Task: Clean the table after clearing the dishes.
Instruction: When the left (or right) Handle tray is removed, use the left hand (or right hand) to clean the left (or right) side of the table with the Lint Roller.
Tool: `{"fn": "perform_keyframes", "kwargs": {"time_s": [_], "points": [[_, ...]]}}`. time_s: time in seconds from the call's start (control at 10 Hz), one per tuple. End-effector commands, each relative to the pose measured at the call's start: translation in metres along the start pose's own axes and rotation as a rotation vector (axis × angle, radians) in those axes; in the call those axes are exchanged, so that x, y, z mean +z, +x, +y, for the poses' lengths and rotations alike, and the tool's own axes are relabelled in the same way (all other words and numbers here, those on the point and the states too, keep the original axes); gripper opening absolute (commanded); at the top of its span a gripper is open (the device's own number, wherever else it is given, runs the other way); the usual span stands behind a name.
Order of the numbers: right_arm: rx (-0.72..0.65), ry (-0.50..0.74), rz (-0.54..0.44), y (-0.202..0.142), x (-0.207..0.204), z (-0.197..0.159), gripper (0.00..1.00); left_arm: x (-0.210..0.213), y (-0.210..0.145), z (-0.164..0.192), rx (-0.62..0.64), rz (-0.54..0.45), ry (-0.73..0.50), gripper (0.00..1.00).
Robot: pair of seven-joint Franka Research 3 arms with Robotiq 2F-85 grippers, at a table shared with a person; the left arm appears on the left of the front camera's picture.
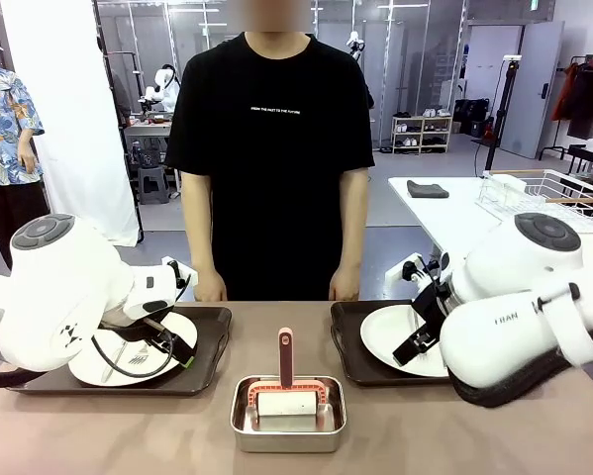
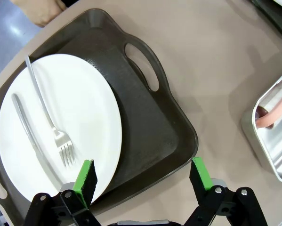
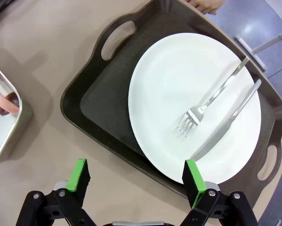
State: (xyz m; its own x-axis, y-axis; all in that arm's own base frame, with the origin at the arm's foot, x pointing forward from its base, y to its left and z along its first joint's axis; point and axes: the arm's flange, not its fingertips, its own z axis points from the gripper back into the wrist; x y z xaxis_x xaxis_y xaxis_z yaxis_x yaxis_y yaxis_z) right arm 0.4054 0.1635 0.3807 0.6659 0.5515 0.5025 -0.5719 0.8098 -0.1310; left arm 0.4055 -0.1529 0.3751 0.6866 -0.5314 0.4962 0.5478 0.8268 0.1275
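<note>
We are at the clearing step, so wiping the bench (image 1: 425,435) has to wait. Both dishes sit on it, one on each side of the pan (image 1: 288,421) that holds a pink-handled roller (image 1: 286,358).

The left gripper (image 2: 143,174) is released, its jaws wide above the near edge of the left tray (image 2: 150,127). One finger is over the rim of the left plate (image 2: 84,113) and the other is just past the tray's corner. The right gripper (image 3: 136,176) is also released and hovers over the near edge of the right tray (image 3: 100,106), with one finger above the right plate (image 3: 178,80).

To do this well, we think each gripper should shift off the plate and clamp the tray's wall or its handle cut-out, not the china. Each tray should then travel level and slowly, because the fork (image 2: 60,141) and knife (image 2: 25,127) lie loose and could slide. The person (image 1: 271,148) stands at the far edge with hands close to both trays, so we should watch those hands as we lift.

As for writing, the right arm (image 1: 519,332) carries small dark letters that seem to begin "FRAN", and the rest is unclear. The person's shirt has one line of white print that is too small to read.
</note>
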Motion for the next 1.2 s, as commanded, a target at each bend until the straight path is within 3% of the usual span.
{"fn": "perform_keyframes", "kwargs": {"time_s": [0.0,0.3,0.6,0.8,1.1], "points": [[-0.038,0.101,0.03,0.027,0.019,-0.02,1.0,0.008,0.022,0.016,-0.002,0.026,-0.053,1.0],[-0.073,0.248,0.108,0.063,0.038,-0.051,1.0,0.033,0.056,0.054,0.028,0.124,-0.239,1.0],[-0.209,0.534,0.131,0.083,0.069,-0.101,1.0,0.064,0.055,0.12,0.12,0.167,-0.501,1.0],[-0.341,0.72,0.097,0.069,0.086,-0.143,1.0,0.079,0.03,0.164,0.199,0.12,-0.7,1.0],[-0.532,0.902,0.022,0.026,0.105,-0.203,1.0,0.098,-0.023,0.22,0.365,0.015,-0.851,1.0]]}}
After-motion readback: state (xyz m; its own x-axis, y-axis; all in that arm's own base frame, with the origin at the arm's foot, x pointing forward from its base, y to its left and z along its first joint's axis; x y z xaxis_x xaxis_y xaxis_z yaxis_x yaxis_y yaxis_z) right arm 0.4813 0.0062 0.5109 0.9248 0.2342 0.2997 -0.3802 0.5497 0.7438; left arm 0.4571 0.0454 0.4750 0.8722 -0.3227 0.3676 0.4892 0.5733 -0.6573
